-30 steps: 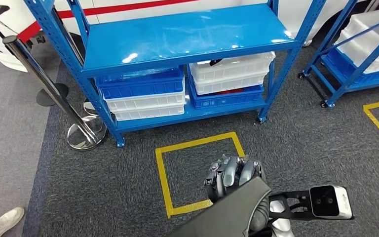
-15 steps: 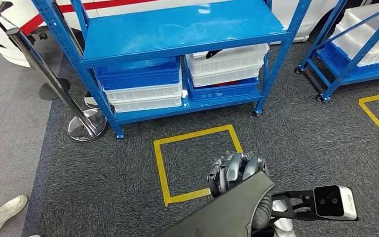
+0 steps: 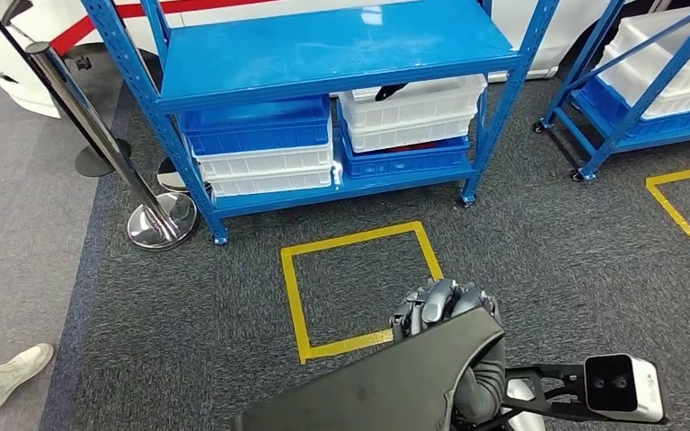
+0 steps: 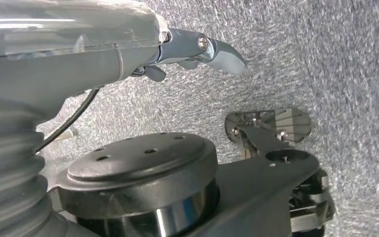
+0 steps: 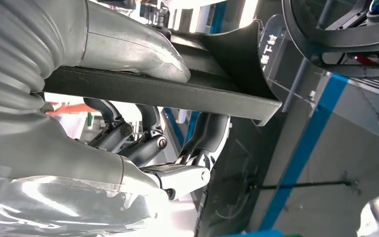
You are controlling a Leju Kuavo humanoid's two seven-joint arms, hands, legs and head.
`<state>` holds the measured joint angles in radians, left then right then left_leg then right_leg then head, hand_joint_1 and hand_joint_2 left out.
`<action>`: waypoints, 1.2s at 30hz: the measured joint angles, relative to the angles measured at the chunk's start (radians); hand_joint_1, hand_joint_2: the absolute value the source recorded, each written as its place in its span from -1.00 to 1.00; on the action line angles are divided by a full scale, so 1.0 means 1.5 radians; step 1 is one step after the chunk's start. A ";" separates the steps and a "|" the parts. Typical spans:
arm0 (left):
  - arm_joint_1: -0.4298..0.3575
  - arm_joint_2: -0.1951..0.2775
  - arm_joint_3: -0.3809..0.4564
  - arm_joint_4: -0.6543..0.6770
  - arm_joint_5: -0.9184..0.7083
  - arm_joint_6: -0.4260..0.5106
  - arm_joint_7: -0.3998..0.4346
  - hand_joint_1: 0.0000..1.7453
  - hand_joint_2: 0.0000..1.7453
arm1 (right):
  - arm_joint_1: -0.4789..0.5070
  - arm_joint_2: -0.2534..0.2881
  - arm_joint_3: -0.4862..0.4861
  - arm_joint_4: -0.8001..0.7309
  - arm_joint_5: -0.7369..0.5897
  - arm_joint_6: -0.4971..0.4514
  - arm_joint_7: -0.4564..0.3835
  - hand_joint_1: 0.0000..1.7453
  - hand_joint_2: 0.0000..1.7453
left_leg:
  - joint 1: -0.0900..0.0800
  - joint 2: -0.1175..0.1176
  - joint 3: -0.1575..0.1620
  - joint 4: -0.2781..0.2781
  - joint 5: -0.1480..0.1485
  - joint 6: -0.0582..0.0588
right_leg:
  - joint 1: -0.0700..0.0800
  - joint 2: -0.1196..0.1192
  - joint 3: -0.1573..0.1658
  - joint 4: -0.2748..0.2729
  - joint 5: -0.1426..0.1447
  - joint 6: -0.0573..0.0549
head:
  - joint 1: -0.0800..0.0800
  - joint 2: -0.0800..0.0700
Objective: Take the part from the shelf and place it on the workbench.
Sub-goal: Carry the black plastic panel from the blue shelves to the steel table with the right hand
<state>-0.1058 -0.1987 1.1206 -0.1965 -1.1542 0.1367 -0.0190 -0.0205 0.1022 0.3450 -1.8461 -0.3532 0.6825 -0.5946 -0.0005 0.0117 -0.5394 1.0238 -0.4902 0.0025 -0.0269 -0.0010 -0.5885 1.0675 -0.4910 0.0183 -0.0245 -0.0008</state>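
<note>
Right hand [image 3: 440, 310] has its fingers wrapped over the top edge of one dark flat part [image 3: 386, 386], held low above the grey carpet [image 3: 548, 251] by a yellow tape square [image 3: 359, 287]. Left hand [image 4: 197, 52] hangs over carpet, open and empty. Ahead, one blue shelf [image 3: 323, 49] with two stacks of bins [image 3: 260, 153].

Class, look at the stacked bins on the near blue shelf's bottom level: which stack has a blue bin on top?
The left stack: its top bin is blue over white ones. The right stack has white bins on top and a blue one underneath.
</note>
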 joint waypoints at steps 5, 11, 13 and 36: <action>0.001 0.000 -0.005 0.000 -0.005 -0.001 0.006 -1.00 1.00 | 0.023 0.000 -0.008 -0.019 0.008 -0.012 0.009 1.00 1.00 | 0.003 -0.001 -0.018 0.035 -0.024 -0.017 | 0.002 0.000 -0.008 -0.003 0.009 -0.023 | -0.001 0.000; -0.001 0.000 -0.005 0.000 0.008 0.015 -0.004 -1.00 1.00 | 0.037 0.001 -0.021 -0.023 0.008 0.002 0.009 1.00 1.00 | 0.005 -0.003 -0.057 0.160 -0.077 -0.019 | 0.006 0.003 -0.020 -0.003 0.019 -0.030 | -0.001 0.000; 0.001 0.003 -0.005 0.000 0.016 0.023 -0.012 -1.00 1.00 | 0.033 0.001 -0.027 -0.020 0.007 0.013 0.007 1.00 1.00 | 0.004 -0.019 -0.008 0.073 -0.037 -0.012 | 0.006 0.011 -0.021 -0.003 0.023 -0.026 | -0.001 0.000; 0.001 0.021 0.009 0.000 0.033 0.024 -0.047 -1.00 1.00 | 0.010 0.017 -0.037 -0.004 -0.001 0.015 0.010 1.00 1.00 | -0.009 0.051 0.009 -0.011 0.000 0.004 | 0.017 -0.036 -0.001 -0.017 0.013 -0.017 | 0.000 0.000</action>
<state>-0.1043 -0.1678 1.1337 -0.1965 -1.1040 0.1724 -0.0900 -0.0058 0.1278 0.2892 -1.8524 -0.3552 0.7050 -0.5795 -0.0142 0.0888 -0.5264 1.0074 -0.4899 0.0084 -0.0019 -0.0548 -0.5895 1.0417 -0.4710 -0.0075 -0.0240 -0.0008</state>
